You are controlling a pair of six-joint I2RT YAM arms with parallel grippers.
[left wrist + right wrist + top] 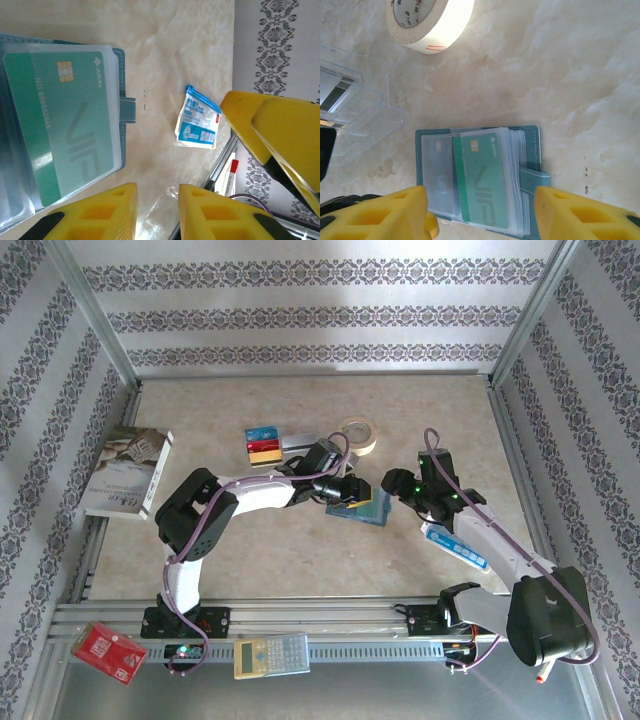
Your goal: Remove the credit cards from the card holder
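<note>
Yellow fingers [395,212] of the right gripper [480,210] sit closest to the lens, low in the right wrist view. They are spread wide and pinch nothing. Under everything is the big pale table [300,570]. Near the middle of the top view lies the card holder [532,150], flat and folded open. In the right wrist view its clasp tab points to the right of the frame. It lies straight ahead of the right fingers, in the gap between them, and I cannot tell if they touch it. A tape roll [430,20] sits at the top left of that frame, well apart from the holder. The left gripper [158,205] is at the bottom of the left wrist view, its fingers close together with a small empty gap. From there the holder lies to the upper left, so these fingers point past its clasp edge toward a small blue-and-white packet [197,125]. Some credit cards [263,445] lie in a little pile at the upper left of the top view, away from the holder. One teal card [482,185] sits in the top clear sleeve. Its long side runs up and down in the right wrist frame, toward the fingers, with the gold chip at the far end. I think the right arm is better lined up to pull it out along that long side.
</note>
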